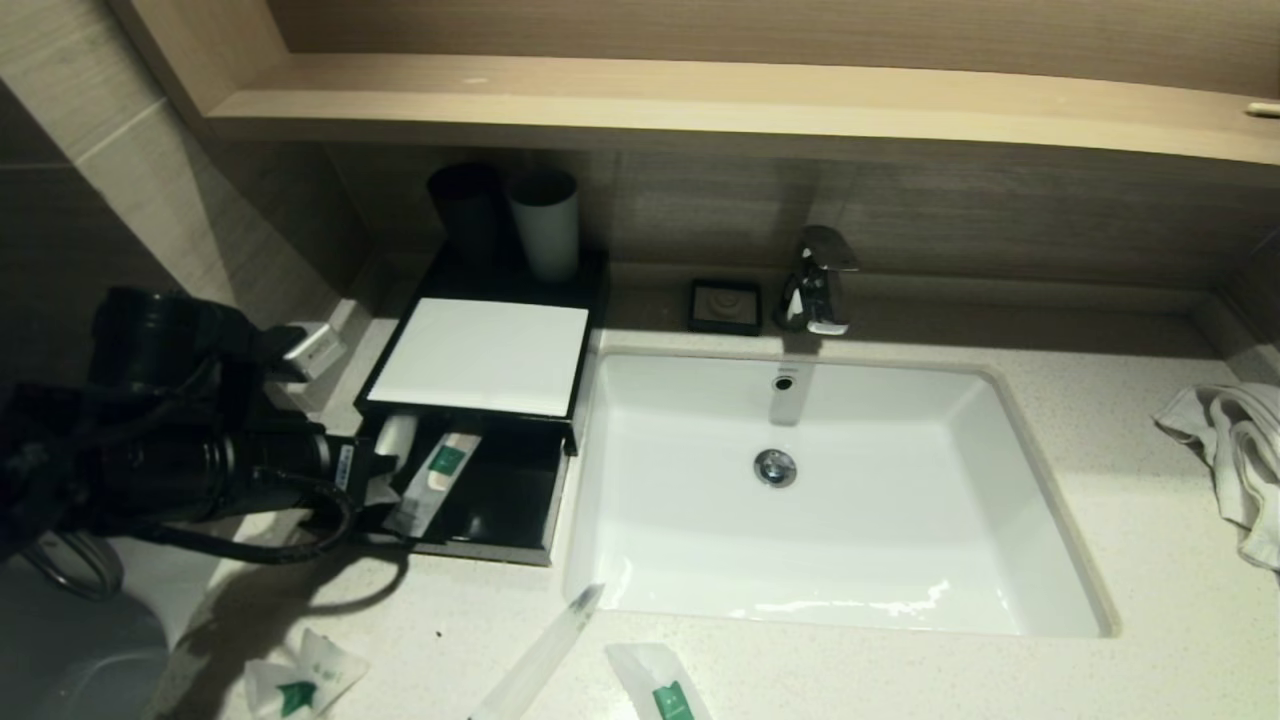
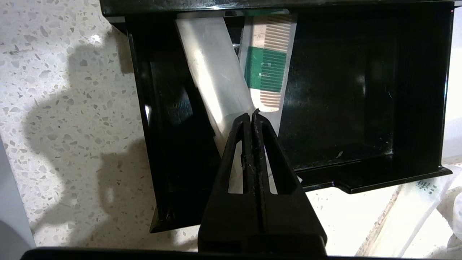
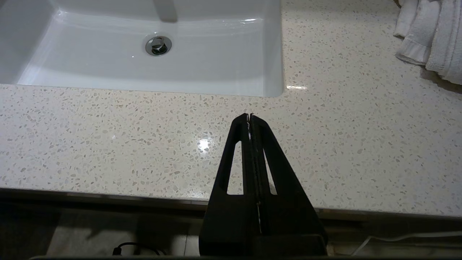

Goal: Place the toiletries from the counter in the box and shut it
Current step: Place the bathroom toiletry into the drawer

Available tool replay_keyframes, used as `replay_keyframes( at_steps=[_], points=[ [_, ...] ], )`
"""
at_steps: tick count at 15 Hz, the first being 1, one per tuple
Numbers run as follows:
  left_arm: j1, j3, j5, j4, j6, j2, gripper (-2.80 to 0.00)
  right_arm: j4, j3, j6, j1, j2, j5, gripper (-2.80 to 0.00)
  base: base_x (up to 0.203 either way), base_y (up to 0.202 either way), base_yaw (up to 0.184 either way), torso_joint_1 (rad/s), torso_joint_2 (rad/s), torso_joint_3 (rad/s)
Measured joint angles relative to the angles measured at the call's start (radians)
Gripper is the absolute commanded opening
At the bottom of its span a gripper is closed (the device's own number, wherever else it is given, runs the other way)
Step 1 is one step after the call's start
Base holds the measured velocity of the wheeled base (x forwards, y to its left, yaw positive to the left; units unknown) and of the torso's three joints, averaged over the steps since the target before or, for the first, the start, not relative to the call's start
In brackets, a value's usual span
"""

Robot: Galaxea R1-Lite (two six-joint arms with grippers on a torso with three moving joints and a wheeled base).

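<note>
Toiletries remain split: a comb sachet (image 2: pixel 269 68) lies in the box's open drawer (image 2: pixel 361 108), while the left gripper (image 2: pixel 252 117), jaws pinched on a clear sachet (image 2: pixel 216 72), hangs over it. Releasing low should seat it flat; three packets (image 1: pixel 655 685) wait on the surface (image 1: pixel 1150 680), and the right gripper (image 3: pixel 249 117) is parked, jaws closed.

Comb packet (image 2: pixel 269 65) far end hidden under box top (image 1: pixel 485 355). Three sachets cut by head view's lower edge. Towel (image 1: pixel 1235 450) cropped at right.
</note>
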Motion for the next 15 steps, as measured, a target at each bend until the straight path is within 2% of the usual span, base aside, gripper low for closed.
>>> replay_keyframes(
  at_steps=[15],
  points=[
    [0.002,-0.034,0.004,-0.056,0.002,0.085,-2.80,0.000,0.000,0.000,0.000,0.000,0.000,-2.80,0.000,0.000,0.000,0.000,0.00,0.000]
  ],
)
